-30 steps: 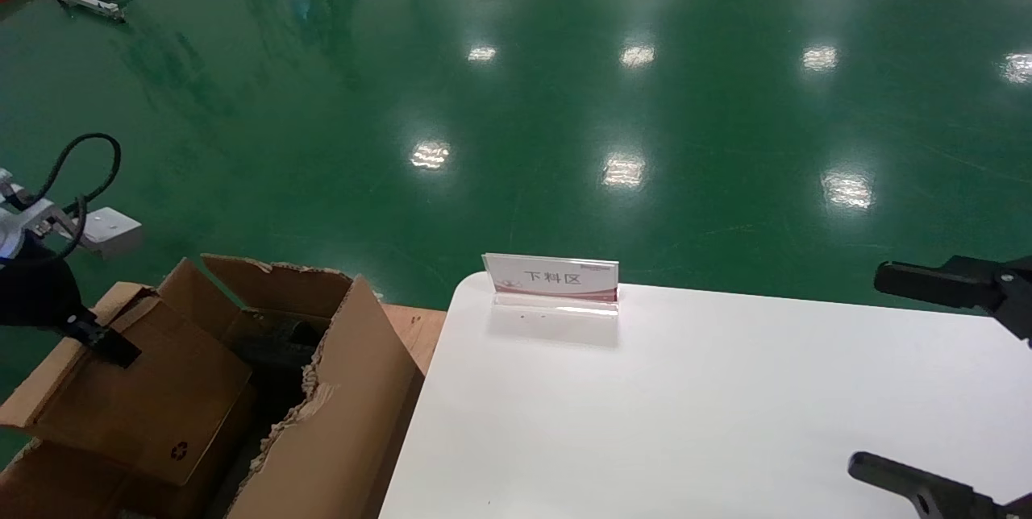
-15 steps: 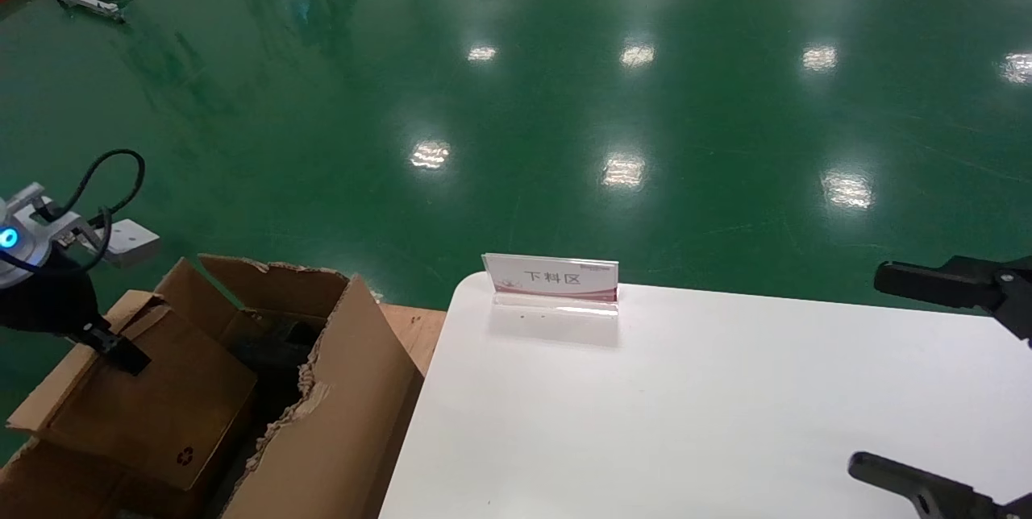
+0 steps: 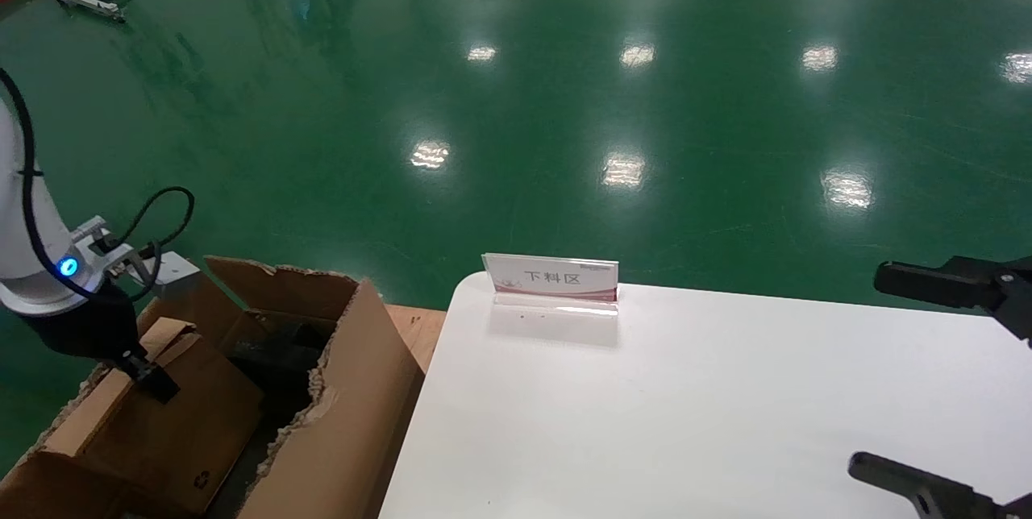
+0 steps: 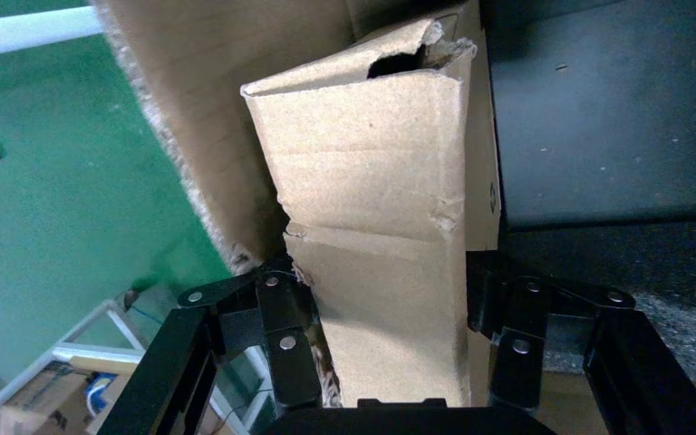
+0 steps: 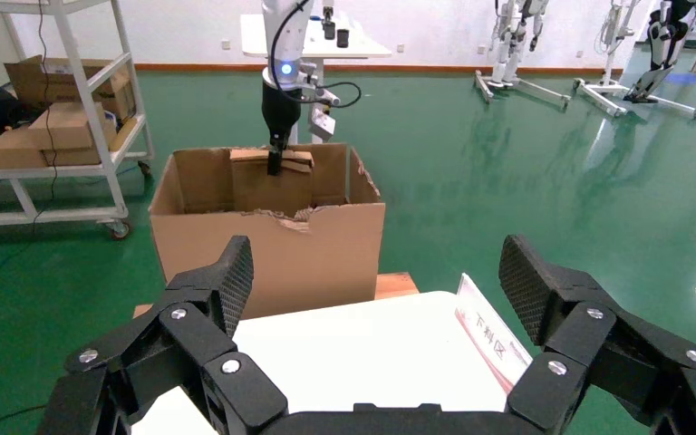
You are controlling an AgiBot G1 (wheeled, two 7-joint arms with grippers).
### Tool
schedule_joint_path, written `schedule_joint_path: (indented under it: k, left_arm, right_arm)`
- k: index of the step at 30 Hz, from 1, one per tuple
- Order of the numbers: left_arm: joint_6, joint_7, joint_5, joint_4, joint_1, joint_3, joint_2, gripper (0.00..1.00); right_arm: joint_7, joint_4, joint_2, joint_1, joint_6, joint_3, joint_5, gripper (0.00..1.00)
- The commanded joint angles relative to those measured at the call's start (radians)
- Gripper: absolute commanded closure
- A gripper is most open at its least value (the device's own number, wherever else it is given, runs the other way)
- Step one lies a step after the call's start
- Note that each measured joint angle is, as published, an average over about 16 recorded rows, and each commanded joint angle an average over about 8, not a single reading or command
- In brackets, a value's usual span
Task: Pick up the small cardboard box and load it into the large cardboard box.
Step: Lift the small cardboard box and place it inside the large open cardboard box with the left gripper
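The left gripper (image 3: pixel 153 378) points down over the big carton (image 3: pixel 355 390), clamped on the top edge of the small box (image 3: pixel 173 422). The flat brown box stands tilted, partly inside. The right gripper (image 5: pixel 376 299) hovers spread over the table (image 3: pixel 685 406).

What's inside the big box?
Inside the big box is the small box, held by the left claw, with something black beside it. The small box hides the bottom. The right claw waits open above the white table.
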Motion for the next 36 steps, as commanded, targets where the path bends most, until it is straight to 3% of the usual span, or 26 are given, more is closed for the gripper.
schedule_joint_path:
  k: [1, 5, 6, 36]
  left_arm:
    - [-0.003, 0.003, 0.000, 0.010, 0.022, -0.006, 0.008, 0.57]
    - [-0.009, 0.006, 0.002, 0.031, 0.059, -0.014, 0.021, 0.07]
    - [-0.010, 0.007, 0.003, 0.036, 0.067, -0.016, 0.024, 0.00]
    - [-0.018, 0.011, 0.004, 0.066, 0.118, -0.028, 0.042, 0.00]
  right_arm:
    - [0.000, 0.000, 0.000, 0.000, 0.000, 0.000, 0.000, 0.00]
    - [0.000, 0.000, 0.000, 0.000, 0.000, 0.000, 0.000, 0.00]
    - [0.000, 0.000, 0.000, 0.000, 0.000, 0.000, 0.000, 0.00]
    - [0.000, 0.000, 0.000, 0.000, 0.000, 0.000, 0.000, 0.00]
